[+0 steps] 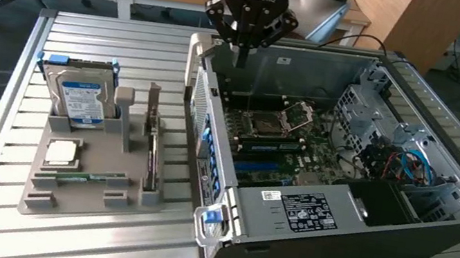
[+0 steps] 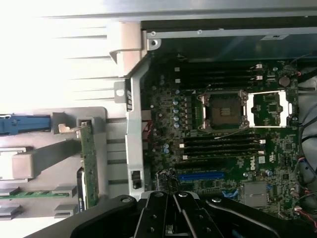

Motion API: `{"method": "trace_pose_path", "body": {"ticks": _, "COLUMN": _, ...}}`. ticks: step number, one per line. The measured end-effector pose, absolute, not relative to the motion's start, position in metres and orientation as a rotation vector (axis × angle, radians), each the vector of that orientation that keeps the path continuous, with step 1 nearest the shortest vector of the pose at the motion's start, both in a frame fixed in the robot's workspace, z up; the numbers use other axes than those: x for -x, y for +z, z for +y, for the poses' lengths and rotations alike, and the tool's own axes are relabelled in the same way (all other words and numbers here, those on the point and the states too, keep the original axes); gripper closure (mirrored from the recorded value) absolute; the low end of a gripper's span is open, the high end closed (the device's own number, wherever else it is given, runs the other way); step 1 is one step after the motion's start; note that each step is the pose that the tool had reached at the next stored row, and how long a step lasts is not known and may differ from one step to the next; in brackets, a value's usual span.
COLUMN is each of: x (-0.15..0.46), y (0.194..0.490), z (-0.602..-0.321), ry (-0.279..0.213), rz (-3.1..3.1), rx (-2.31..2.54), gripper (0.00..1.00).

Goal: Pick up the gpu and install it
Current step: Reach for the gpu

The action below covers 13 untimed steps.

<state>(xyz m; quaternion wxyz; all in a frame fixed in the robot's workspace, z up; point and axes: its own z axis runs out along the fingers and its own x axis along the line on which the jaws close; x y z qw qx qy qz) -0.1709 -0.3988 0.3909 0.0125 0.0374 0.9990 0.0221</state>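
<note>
Over the far edge of the open computer case (image 1: 336, 224), at about 12 o'clock in the exterior view, the tool (image 1: 243, 52) hangs with its fingers pointing down and pressed together on nothing.

The graphics card (image 1: 152, 158) is not in its grip. It stands on its long edge in a slot of the grey tray (image 1: 41, 199), which sits on the slatted surface (image 1: 114, 39) just beside the case's side wall and outside it. In the exterior view the card lies at about 7 o'clock from the tool, well apart from it and lower. Its long axis runs roughly from 12 to 6 o'clock, nearly parallel to that wall. The pale metal bracket strip appears to be at the 12 o'clock end. Only one arm is present, so no choice of arm arises.

The card looks thin and flat, with dark faces. From the wrist view its upper edge shows as a narrow green strip.

A hard drive (image 1: 80, 100) with a blue-and-white label stands in the same tray, at about 10 o'clock from the card. Inside the case the motherboard (image 1: 288, 146) lies bare and its blue slot (image 2: 200, 176) looks empty. Judged from this, the card has yet to be picked up.
</note>
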Motion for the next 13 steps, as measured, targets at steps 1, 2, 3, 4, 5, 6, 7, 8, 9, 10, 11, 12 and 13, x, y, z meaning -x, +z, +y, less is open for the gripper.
{"method": "trace_pose_path", "body": {"ticks": 1, "x": 0.173, "y": 0.391, "z": -0.399, "ry": 0.069, "rz": 3.114, "rx": -0.116, "gripper": 0.89}}
{"method": "trace_pose_path", "body": {"ticks": 2, "x": 0.175, "y": 0.391, "z": -0.399, "ry": 0.069, "rz": 3.114, "rx": -0.117, "gripper": 0.89}}
{"method": "trace_pose_path", "body": {"ticks": 3, "x": 0.178, "y": 0.391, "z": -0.399, "ry": 0.069, "rz": 3.114, "rx": -0.117, "gripper": 0.89}}
{"method": "trace_pose_path", "body": {"ticks": 4, "x": 0.181, "y": 0.390, "z": -0.399, "ry": 0.069, "rz": 3.114, "rx": -0.117, "gripper": 0.89}}
{"method": "trace_pose_path", "body": {"ticks": 5, "x": 0.183, "y": 0.390, "z": -0.399, "ry": 0.069, "rz": 3.114, "rx": -0.117, "gripper": 0.89}}
{"method": "trace_pose_path", "body": {"ticks": 6, "x": 0.186, "y": 0.390, "z": -0.399, "ry": 0.069, "rz": 3.114, "rx": -0.117, "gripper": 0.89}}
{"method": "trace_pose_path", "body": {"ticks": 7, "x": 0.188, "y": 0.390, "z": -0.399, "ry": 0.069, "rz": 3.114, "rx": -0.117, "gripper": 0.89}}
{"method": "trace_pose_path", "body": {"ticks": 8, "x": 0.191, "y": 0.390, "z": -0.399, "ry": 0.069, "rz": 3.114, "rx": -0.116, "gripper": 0.89}}
{"method": "trace_pose_path", "body": {"ticks": 9, "x": 0.193, "y": 0.389, "z": -0.399, "ry": 0.069, "rz": 3.114, "rx": -0.116, "gripper": 0.89}}
{"method": "trace_pose_path", "body": {"ticks": 10, "x": 0.196, "y": 0.389, "z": -0.399, "ry": 0.069, "rz": 3.114, "rx": -0.117, "gripper": 0.89}}
{"method": "trace_pose_path", "body": {"ticks": 11, "x": 0.199, "y": 0.389, "z": -0.398, "ry": 0.069, "rz": 3.114, "rx": -0.117, "gripper": 0.89}}
{"method": "trace_pose_path", "body": {"ticks": 12, "x": 0.201, "y": 0.389, "z": -0.398, "ry": 0.069, "rz": 3.114, "rx": -0.117, "gripper": 0.89}}
{"method": "trace_pose_path", "body": {"ticks": 13, "x": 0.204, "y": 0.389, "z": -0.398, "ry": 0.069, "rz": 3.114, "rx": -0.117, "gripper": 0.89}}
